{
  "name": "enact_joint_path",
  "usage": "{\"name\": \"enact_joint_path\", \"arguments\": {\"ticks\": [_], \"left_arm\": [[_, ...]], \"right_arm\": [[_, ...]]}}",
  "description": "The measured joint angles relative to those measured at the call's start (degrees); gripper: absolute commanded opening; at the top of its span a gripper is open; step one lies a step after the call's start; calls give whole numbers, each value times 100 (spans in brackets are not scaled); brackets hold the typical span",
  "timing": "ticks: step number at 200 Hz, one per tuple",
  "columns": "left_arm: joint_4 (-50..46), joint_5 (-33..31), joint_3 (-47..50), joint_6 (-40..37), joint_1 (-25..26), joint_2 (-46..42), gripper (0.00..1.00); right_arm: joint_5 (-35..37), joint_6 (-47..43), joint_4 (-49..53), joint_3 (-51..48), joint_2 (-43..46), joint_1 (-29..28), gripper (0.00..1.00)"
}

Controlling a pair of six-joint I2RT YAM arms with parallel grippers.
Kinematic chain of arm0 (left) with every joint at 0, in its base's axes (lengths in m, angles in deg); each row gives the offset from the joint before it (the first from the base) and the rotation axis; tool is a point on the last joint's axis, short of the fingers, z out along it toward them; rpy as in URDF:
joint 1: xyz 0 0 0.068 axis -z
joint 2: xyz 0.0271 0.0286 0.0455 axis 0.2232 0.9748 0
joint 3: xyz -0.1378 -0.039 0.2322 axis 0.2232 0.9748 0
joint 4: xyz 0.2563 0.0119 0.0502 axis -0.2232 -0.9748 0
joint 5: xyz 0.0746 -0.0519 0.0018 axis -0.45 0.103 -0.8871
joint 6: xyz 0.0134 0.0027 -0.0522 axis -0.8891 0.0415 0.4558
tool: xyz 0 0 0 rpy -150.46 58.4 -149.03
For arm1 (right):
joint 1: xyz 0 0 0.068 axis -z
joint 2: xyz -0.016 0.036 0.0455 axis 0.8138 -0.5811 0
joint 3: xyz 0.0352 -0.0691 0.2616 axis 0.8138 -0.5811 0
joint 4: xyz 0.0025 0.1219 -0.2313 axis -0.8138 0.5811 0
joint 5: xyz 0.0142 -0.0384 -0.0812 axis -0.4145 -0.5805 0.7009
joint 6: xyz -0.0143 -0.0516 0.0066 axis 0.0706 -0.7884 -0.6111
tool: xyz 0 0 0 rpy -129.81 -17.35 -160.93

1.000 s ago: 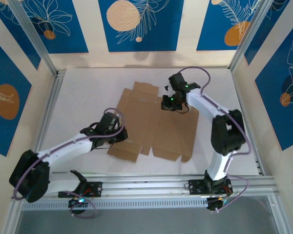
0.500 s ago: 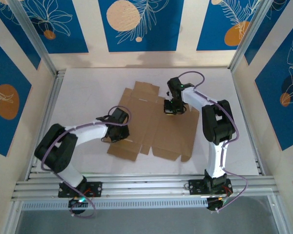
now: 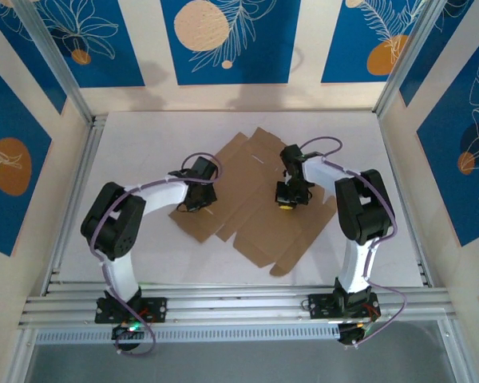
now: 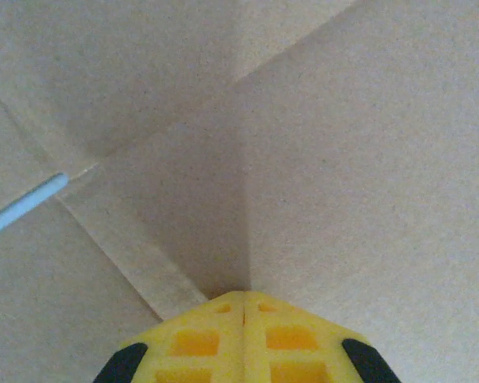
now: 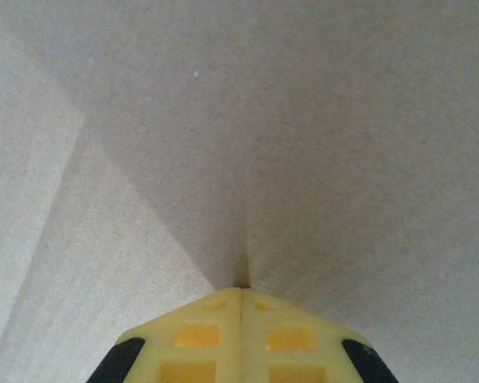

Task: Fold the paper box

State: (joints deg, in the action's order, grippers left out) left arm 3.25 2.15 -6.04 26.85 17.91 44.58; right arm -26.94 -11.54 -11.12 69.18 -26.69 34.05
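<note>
Left hand [image 3: 190, 201] and right hand [image 3: 286, 204] rest on paper box [image 3: 251, 227].

Paper box [image 3: 255, 223] partly beneath right hand [image 3: 286, 206]

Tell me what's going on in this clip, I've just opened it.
Two robot arms are working on the paper box, a brown cardboard sheet that lies unfolded and flat on the white table. The left end effector and the right end effector are both shut, and each has its yellow tip down against the cardboard, one toward each side of the sheet. No flap looks raised, so the folding itself has not visibly begun.
</note>
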Motion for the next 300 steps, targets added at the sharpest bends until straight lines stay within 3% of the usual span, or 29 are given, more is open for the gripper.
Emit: {"name": "enact_joint_path", "arguments": {"ticks": [48, 76, 82, 117, 136, 164, 200, 206, 207, 211, 247, 300], "left_arm": [[-273, -35, -1178, -411, -562, 798, 0], [-557, 111, -2057, -1021, -616, 1193, 2], [-579, 142, -2192, -1154, -616, 1224, 3], [-603, 269, -2518, -1821, -616, 1244, 4], [-640, 378, -2706, -2074, -616, 1294, 6], [-592, 675, -2618, -2015, -616, 1130, 9], [-57, 1204, -946, -1281, -616, -234, 11], [90, 1325, -647, -1141, -614, -470, 11], [109, 1335, -616, -1121, -614, -492, 11], [199, 1421, -439, -1040, -612, -612, 11], [776, 1971, 531, -584, -529, -802, 12], [612, 1873, 457, -544, -313, -317, 10]], "right_arm": [[-833, 348, -63, 232, -188, -903, 23], [-1283, 466, -313, 686, -120, -1174, 51], [-1318, 426, -407, 699, -4, -1167, 53], [-1360, 437, -872, 756, 1147, -535, 59], [-1355, 387, -1047, 1228, 1259, -35, 58], [-938, -94, -1104, 2328, 610, 557, 57], [-568, -732, -638, 3904, -1073, 1016, 62], [-579, -813, -487, 4164, -1366, 1082, 72], [-579, -822, -461, 4199, -1399, 1088, 91], [-590, -857, -372, 4385, -1602, 1134, 100], [-837, -1445, 216, 5274, -2719, 1478, 97], [-1878, -1987, 553, 6299, -3445, 1687, 75]]}}
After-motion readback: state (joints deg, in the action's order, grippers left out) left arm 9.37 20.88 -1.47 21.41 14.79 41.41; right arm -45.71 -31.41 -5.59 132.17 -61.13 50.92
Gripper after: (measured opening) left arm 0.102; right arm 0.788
